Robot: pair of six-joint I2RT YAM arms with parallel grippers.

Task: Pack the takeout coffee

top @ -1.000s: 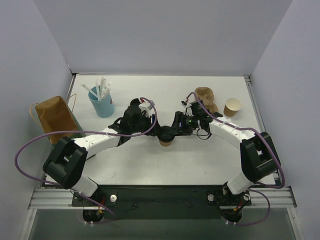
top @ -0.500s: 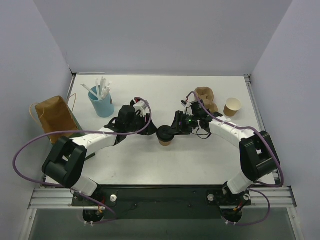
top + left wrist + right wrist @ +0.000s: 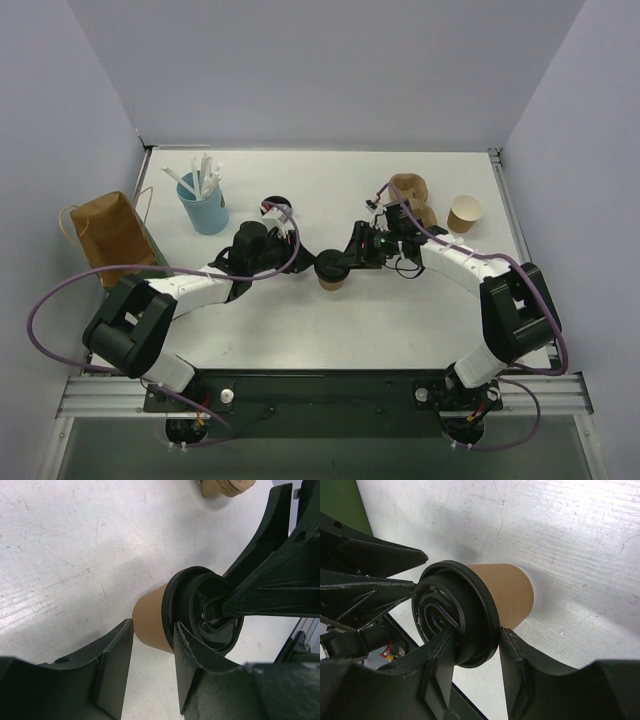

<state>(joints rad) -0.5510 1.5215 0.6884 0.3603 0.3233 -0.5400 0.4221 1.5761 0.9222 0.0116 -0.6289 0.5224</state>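
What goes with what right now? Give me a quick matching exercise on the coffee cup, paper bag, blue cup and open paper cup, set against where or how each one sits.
Things:
1. coffee cup
2. paper bag
3. blue cup
4. open paper cup

Places or states:
a. far right, no lid
b. standing at the far left
c. holds white straws
d. centre, lidded in black

Pairs: 1-d, 2-b, 3-c, 4-a.
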